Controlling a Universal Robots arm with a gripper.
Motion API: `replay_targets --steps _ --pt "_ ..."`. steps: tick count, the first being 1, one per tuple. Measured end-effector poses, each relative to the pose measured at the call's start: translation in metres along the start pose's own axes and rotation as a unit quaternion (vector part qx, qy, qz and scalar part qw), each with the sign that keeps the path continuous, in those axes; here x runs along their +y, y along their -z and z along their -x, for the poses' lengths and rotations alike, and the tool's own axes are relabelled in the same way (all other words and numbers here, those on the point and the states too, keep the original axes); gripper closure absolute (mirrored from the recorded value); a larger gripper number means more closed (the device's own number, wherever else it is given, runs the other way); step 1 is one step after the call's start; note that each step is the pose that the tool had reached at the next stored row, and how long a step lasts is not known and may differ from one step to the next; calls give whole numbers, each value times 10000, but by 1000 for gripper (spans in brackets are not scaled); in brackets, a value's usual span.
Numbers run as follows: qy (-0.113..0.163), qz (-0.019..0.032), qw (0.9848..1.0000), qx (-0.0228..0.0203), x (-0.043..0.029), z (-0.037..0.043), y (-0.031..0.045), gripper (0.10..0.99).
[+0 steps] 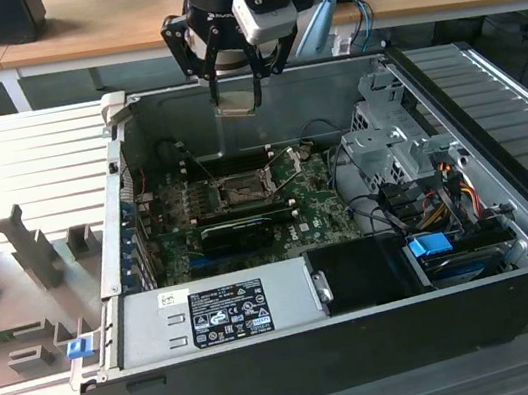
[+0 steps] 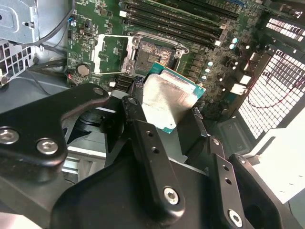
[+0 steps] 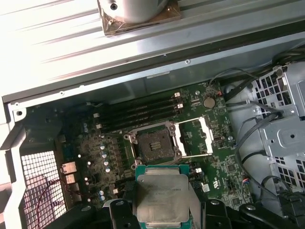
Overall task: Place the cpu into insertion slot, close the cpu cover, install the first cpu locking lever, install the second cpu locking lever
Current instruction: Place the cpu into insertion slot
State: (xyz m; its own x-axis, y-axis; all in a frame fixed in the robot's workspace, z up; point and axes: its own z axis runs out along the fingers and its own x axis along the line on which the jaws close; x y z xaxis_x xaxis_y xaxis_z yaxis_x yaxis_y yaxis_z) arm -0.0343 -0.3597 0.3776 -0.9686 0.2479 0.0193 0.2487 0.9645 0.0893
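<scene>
Silver-grey metal face showing, the cpu (image 3: 163, 198) sits clamped between the fingers of the gripper (image 1: 236, 99), held in the air above the open computer case (image 1: 300, 354). Below it on the green motherboard (image 3: 90, 148), the insertion slot (image 3: 153, 144) lies bare, its cpu cover (image 3: 195, 137) standing open beside it. The cpu hangs well clear of the slot.

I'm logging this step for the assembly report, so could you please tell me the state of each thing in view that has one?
gripper: shut on the cpu, above the case.
cpu: held in the gripper, metal face showing, not yet in the slot.
insertion slot: empty, uncovered.
cpu cover: swung open beside the slot.
computer case: side open, motherboard exposed.
</scene>
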Motion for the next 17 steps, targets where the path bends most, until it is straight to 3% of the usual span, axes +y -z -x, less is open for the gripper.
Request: replay_targets --steps 17 --pt "-296 5 9996 -26 -1 -4 -1 557"
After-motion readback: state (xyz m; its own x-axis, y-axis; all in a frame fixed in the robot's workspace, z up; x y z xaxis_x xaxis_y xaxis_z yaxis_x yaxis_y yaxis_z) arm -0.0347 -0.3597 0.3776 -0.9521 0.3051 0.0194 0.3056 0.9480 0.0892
